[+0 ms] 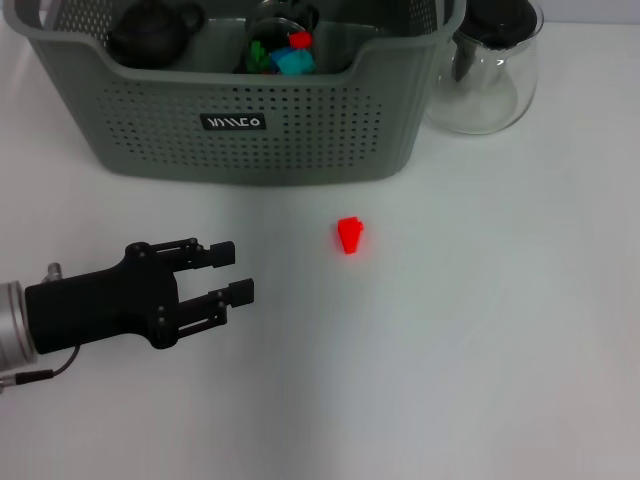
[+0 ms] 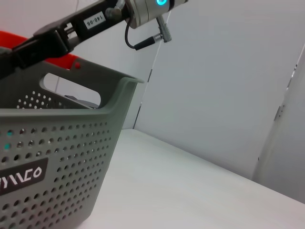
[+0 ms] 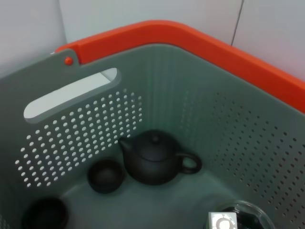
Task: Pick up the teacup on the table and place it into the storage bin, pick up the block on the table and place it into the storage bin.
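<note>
The storage bin [image 1: 240, 130] stands at the far edge of the desk [image 1: 480, 350], and the right wrist view looks down into it at a dark teapot [image 3: 152, 160] with small dark teacups [image 3: 106, 175] beside it, so the teacup step looks done. The red block [image 1: 351, 235] lies on the bare desk, just in front of the bin and near the middle. The left gripper [image 1: 235, 272] hovers low near the desk's left edge, its fingers spread apart and empty, pointing toward the block but well apart from it. The block step appears to be in hand. Next, the left gripper would need to reach across, straddle the block and close. The right gripper itself is in view in the left wrist view; its camera sits above the bin.
</note>
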`<state>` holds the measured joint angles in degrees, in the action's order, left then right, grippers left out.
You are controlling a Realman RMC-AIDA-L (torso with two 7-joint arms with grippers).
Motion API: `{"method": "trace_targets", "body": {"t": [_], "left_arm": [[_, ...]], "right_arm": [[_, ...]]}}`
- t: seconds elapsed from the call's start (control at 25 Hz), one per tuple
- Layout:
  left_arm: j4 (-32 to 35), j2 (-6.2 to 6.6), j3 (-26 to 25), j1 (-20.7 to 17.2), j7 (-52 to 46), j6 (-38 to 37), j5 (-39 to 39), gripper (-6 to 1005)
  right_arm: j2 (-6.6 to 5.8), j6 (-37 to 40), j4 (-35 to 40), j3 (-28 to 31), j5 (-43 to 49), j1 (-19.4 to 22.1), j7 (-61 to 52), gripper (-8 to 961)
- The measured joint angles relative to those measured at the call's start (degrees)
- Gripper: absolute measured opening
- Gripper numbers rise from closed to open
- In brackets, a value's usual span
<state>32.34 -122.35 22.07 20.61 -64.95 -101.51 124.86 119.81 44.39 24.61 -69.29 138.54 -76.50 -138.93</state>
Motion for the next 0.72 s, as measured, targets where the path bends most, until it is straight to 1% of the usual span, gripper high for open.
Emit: {"method": "trace_targets", "body": {"t": [0.28, 0.44, 0.56, 0.64, 0.72], "left_arm": [[0.00, 0.00, -0.01, 0.24, 0.00, 0.00, 0.00, 539], [-0.03, 0.00, -0.01, 0.31, 0.00, 0.00, 0.00, 539], [-0.09, 0.00, -0.01, 0.28, 0.00, 0.00, 0.00, 539], [-0.09, 0.00, 0.00, 0.18, 0.00, 0.02, 0.00, 539], [-0.09, 0.01, -0.02, 0.11, 0.00, -0.04, -0.01, 539]], "right_arm": [[-0.01, 0.87, 0.39, -0.22, -0.14, 0.01, 0.53, 222], [-0.01, 1.02, 0.58, 0.04, -0.14, 0.17, 0.49, 312], [-0.01, 2.14, 3.40, 0.19, -0.18, 1.32, 0.35, 379], [0.07, 4.76, 9.39, 0.75, -1.49, 4.71, 0.27, 424], [0.29, 9.48, 21.47, 1.61, -6.90, 11.76, 1.95, 469]]}}
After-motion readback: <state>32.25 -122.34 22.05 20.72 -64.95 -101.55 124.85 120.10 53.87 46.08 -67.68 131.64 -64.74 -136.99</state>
